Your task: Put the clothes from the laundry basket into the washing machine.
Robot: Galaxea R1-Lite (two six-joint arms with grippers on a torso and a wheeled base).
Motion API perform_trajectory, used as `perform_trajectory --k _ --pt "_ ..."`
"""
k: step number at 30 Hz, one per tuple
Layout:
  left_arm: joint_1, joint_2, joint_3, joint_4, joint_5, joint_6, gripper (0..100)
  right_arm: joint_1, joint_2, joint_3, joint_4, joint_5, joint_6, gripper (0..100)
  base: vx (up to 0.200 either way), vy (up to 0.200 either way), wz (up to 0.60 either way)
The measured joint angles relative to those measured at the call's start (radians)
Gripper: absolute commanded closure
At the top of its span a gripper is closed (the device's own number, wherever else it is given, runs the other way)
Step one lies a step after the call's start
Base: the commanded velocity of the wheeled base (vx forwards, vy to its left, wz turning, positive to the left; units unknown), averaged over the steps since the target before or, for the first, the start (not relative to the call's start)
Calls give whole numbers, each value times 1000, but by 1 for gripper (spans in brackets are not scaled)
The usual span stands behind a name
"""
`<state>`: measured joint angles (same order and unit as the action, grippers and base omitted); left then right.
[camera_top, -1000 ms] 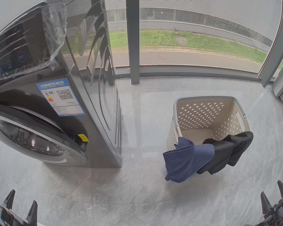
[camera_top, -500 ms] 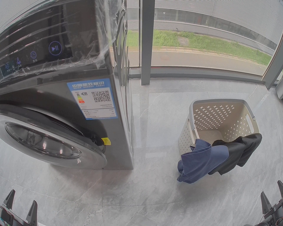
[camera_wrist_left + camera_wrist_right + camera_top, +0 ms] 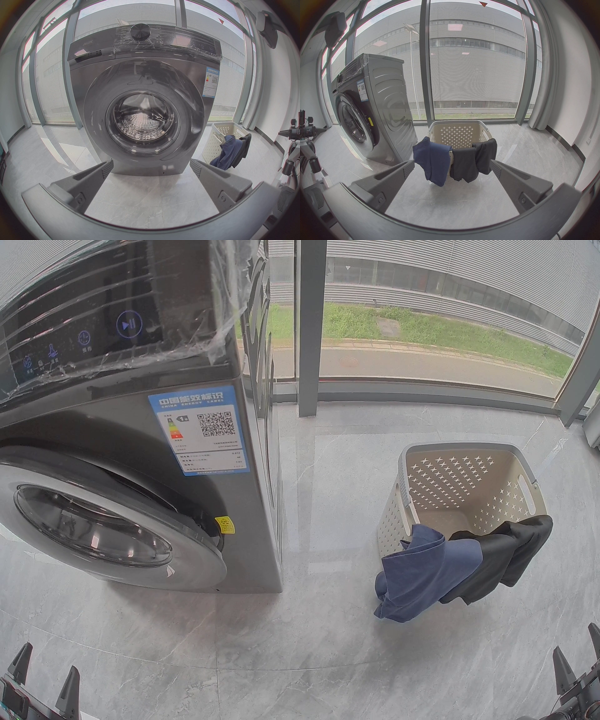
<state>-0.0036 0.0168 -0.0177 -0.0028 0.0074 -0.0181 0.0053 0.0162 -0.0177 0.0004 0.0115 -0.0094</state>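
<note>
Hanging low over the near edge of the grey marble floor (image 3: 312, 640): left gripper (image 3: 45, 671), jaws spread wide, nothing held; right gripper (image 3: 576, 646), jaws likewise wide apart and holding nothing. Both stand well apart from the clothes. Next out, on the robot's right: blue garment (image 3: 425, 574) draped over the near rim of the laundry basket (image 3: 465, 449), most of it hanging down the outside wall towards the floor. Black garment (image 3: 500, 552) is draped over the same rim, touching the blue one on its right side, and reaches the basket's near right corner. The basket is cream with star-shaped perforations and a grey rim, upright on the floor. On the robot's left, apart from the basket: washing machine (image 3: 187, 490), dark grey, front-loading, round door (image 3: 94, 527) closed, blue-edged label (image 3: 200, 430) on its front, clear film (image 3: 125, 309) over the control panel. Farthest: window wall (image 3: 425, 315).
</note>
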Motion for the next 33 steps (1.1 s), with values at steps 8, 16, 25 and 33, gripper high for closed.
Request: perform_trajectory --k 8,16,25,33 --pt "1 0 0 1 0 0 0 1 0 0 0 0 0 0 0 200 0" --pt "1 0 0 1 0 0 0 0 0 0 0 0 0 0 0 200 0" --pt "1 0 0 2 0 0 0 0 0 0 0 0 1 0 0 200 0" --pt "0 0 0 1 0 1 0 0 0 0 0 0 0 0 0 125 0"
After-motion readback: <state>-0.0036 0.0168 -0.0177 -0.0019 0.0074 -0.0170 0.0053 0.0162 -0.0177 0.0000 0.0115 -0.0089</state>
